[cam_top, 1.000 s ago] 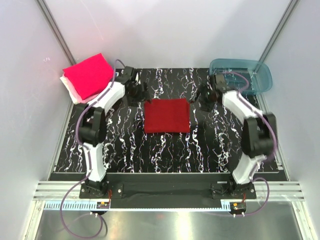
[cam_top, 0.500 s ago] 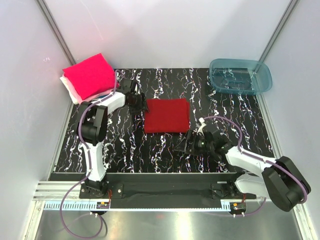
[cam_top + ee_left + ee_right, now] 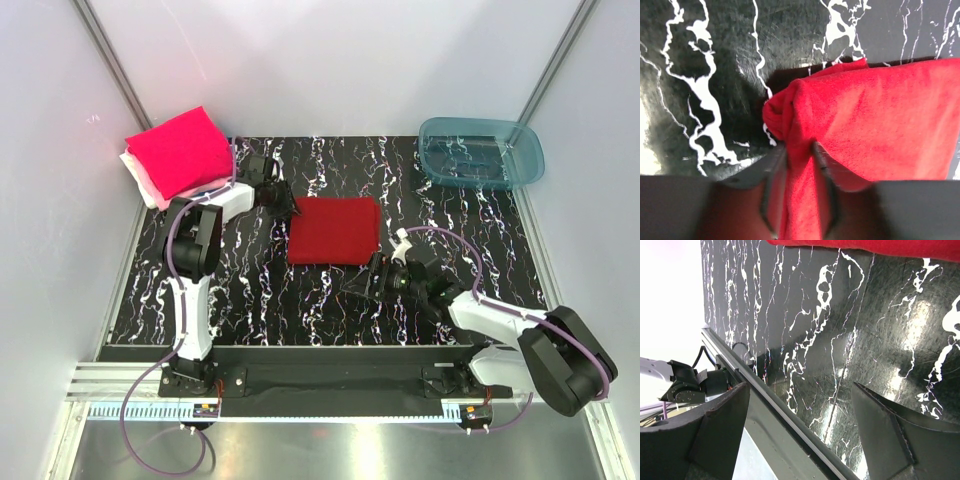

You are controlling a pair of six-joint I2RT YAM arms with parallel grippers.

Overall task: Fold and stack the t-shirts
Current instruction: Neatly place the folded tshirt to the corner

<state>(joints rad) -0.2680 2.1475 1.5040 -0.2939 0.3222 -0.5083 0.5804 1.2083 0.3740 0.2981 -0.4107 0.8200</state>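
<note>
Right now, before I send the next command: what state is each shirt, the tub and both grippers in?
dark red t-shirt: folded square, flat on the mat, far-left corner bunched up.
folded stack: magenta shirt on top, pale pink and white edges beneath, at the far-left corner.
teal tub: upright, looks empty.
left gripper: closed on the dark red t-shirt's corner.
right gripper: open, holding nothing, low over the mat near the shirt's near edge.
</note>
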